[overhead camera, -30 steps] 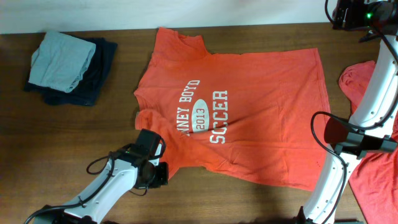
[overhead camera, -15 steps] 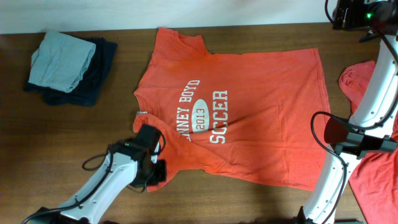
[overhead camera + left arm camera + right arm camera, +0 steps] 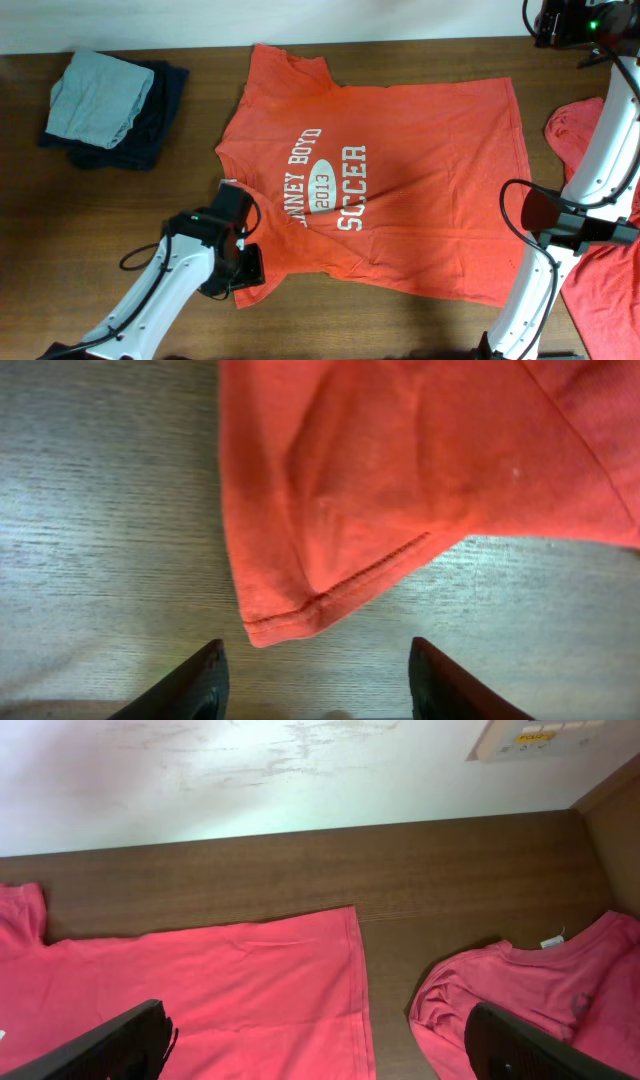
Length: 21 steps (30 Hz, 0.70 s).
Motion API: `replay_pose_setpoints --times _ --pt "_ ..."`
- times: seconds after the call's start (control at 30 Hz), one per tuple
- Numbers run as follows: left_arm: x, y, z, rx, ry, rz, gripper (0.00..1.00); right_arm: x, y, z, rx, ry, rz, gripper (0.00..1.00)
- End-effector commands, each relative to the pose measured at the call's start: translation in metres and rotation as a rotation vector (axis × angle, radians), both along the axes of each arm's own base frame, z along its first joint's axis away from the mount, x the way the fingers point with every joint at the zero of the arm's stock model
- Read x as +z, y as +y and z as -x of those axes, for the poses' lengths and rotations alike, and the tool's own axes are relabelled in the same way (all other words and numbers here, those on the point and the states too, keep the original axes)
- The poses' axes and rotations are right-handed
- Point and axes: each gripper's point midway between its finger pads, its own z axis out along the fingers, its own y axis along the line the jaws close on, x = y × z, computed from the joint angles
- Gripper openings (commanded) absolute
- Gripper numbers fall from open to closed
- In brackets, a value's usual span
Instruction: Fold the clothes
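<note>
**Sleeve released, shirt lying flat, no fold made yet**

Nearest the robot, the left gripper (image 3: 315,665) is seen with its jaws apart and nothing between them; a second ago they were shut. The lower sleeve (image 3: 330,550) of the printed T-shirt (image 3: 400,180) has been let go. It lies on the table (image 3: 100,510) just ahead of the fingertips, its hemmed corner pointing into the gap but not touched.

Against the earlier overhead picture, the sleeve is drawn out further toward the near edge. The gripper has been shifted back beside it, and a small white neck label (image 3: 228,184) is now uncovered at the collar. From this it is judged that the spreading is about finished and that the folding proper is still to be begun.

Further out, the shirt is spread print-up across the middle of the table, its hem toward the right arm. The right gripper (image 3: 325,1045) hangs near that hem with jaws wide apart and empty, as before. A second T-shirt (image 3: 600,270) lies crumpled at the right edge. Farthest off, at the left, a grey-green garment (image 3: 100,95) is stacked on a navy garment (image 3: 160,135), both folded.
</note>
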Motion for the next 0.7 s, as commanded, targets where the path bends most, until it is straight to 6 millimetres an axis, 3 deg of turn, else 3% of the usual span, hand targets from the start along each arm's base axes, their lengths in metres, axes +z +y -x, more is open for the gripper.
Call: replay_pose_setpoints --times 0.0,0.43,0.67 --pt "0.005 0.004 -0.003 0.067 -0.002 0.021 0.60 -0.002 0.004 -0.002 0.014 0.001 -0.010 0.99" --pt "-0.012 0.004 0.020 0.098 0.080 0.056 0.56 -0.002 0.004 -0.002 0.014 0.001 -0.010 0.99" --pt "-0.031 0.004 0.035 0.138 0.112 0.067 0.56 -0.002 0.004 -0.002 0.014 0.001 -0.010 0.99"
